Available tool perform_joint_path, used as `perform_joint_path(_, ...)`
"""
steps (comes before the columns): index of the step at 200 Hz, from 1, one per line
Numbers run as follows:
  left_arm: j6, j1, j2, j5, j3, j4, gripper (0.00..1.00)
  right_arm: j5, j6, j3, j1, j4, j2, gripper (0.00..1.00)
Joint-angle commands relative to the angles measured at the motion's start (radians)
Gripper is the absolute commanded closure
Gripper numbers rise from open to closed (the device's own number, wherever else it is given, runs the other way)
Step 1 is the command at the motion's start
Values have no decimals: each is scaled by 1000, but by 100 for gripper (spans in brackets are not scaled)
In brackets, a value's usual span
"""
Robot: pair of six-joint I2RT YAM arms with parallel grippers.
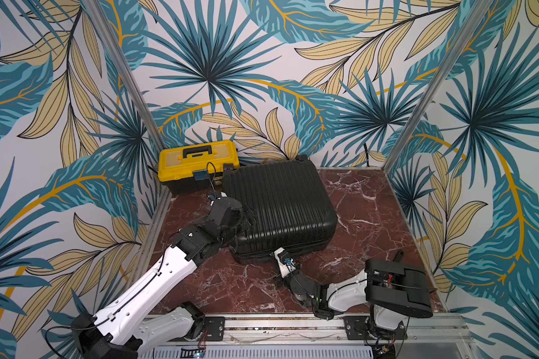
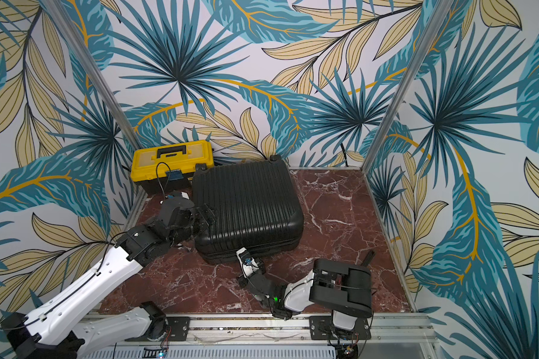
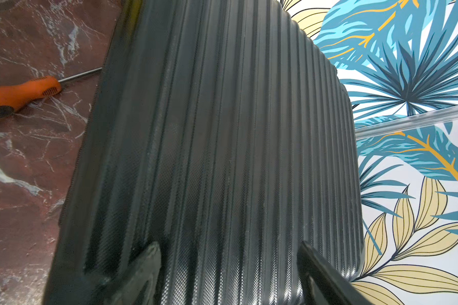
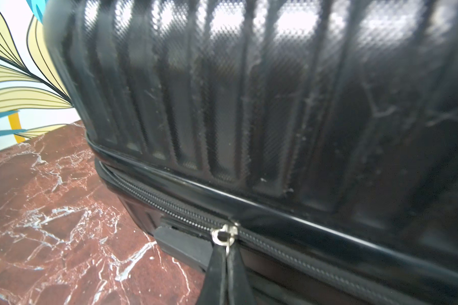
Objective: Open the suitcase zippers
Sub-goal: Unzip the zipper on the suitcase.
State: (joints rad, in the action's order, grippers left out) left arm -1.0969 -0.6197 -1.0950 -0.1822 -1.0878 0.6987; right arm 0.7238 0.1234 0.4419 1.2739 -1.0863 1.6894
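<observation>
The black ribbed suitcase (image 1: 280, 205) (image 2: 246, 205) lies flat on the marble floor. Its ribbed shell (image 3: 222, 132) fills the left wrist view. My left gripper (image 1: 249, 217) (image 2: 209, 214) (image 3: 229, 248) is at the case's left edge, open, with its fingers (image 3: 151, 258) spread wide over the top shell and nothing between them. My right gripper (image 1: 277, 253) (image 2: 240, 251) (image 4: 226, 253) is at the front side, shut on the zipper pull hanging from the silver slider (image 4: 224, 235). The zippers' track (image 4: 169, 206) runs along the seam and looks open to the left of the slider and closed to the right.
A yellow-and-black toolbox (image 1: 198, 164) (image 2: 171, 161) stands against the back wall, just left of the suitcase. An orange-handled screwdriver (image 3: 19, 96) lies on the floor beside the case. Bare marble floor (image 1: 371, 217) stretches to the right. Leaf-patterned walls close in three sides.
</observation>
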Motion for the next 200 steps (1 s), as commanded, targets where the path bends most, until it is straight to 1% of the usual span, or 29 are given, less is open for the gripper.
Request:
perform_joint_path(1,-10,7,-81,-15,62,211,17,92,-6,-30,-15,39,-50,100)
perform_joint_path(38,4,12,-107,-57,77,227,17,107,-25,-68,-22,112,-133,100)
perform_joint_path(62,15,17,-124,-78,81,237,17,115,-37,-107,-41,167,-216,100)
perform_joint_path(89,24,24,-131,-88,92,237,18,109,-22,-149,-88,318,-368,100)
perform_joint_path(98,26,28,-131,-91,96,238,18,106,-9,-159,-113,403,-433,100)
perform_joint_path(113,32,33,-133,-96,101,237,18,99,5,-180,-169,521,-557,100)
perform_joint_path(125,36,37,-134,-97,101,237,18,87,23,-200,-233,606,-668,100)
perform_joint_path(137,38,39,-135,-100,104,236,18,58,53,-214,-324,685,-782,100)
perform_joint_path(152,44,38,-139,-106,106,235,18,29,75,-230,-424,711,-873,100)
perform_joint_path(161,48,38,-141,-108,106,236,18,2,79,-229,-463,712,-896,100)
perform_joint_path(162,47,39,-141,-108,106,235,18,-6,82,-230,-493,711,-898,100)
perform_joint_path(167,49,38,-143,-106,108,236,18,-16,90,-228,-518,710,-902,100)
perform_joint_path(180,56,39,-147,-103,106,234,18,-53,126,-210,-578,711,-885,100)
perform_joint_path(188,70,38,-149,-97,97,235,19,-109,130,-196,-601,710,-871,100)
perform_joint_path(200,105,39,-141,-79,66,243,17,-165,126,-165,-605,728,-843,100)
